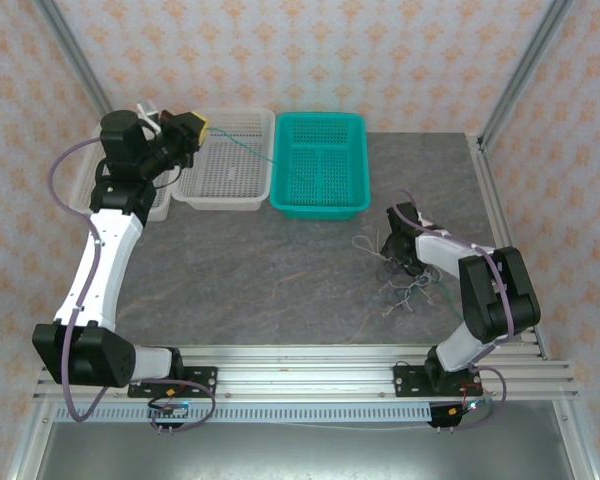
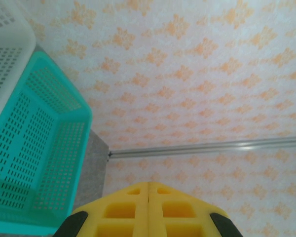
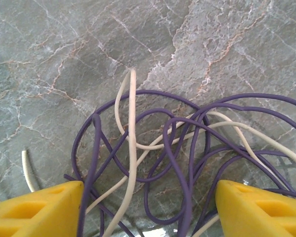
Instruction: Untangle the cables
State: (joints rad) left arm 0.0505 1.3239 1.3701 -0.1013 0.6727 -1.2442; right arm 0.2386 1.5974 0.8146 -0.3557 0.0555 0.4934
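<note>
Standing here, I can read no text, label, brand or number. The wallpaper (image 2: 212,74) carries only an orange ornament, and the small board (image 1: 168,408) under the front rail is too small to read.

Smooth, faintly glossy plastic-coated cables (image 3: 132,148) lie on a matt, veined, stone-look table (image 3: 64,49).

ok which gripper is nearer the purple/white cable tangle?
Right. The right gripper sits open astride the tangle on the table; the left gripper is far across, raised by the white baskets, shut on the green cable.
</note>
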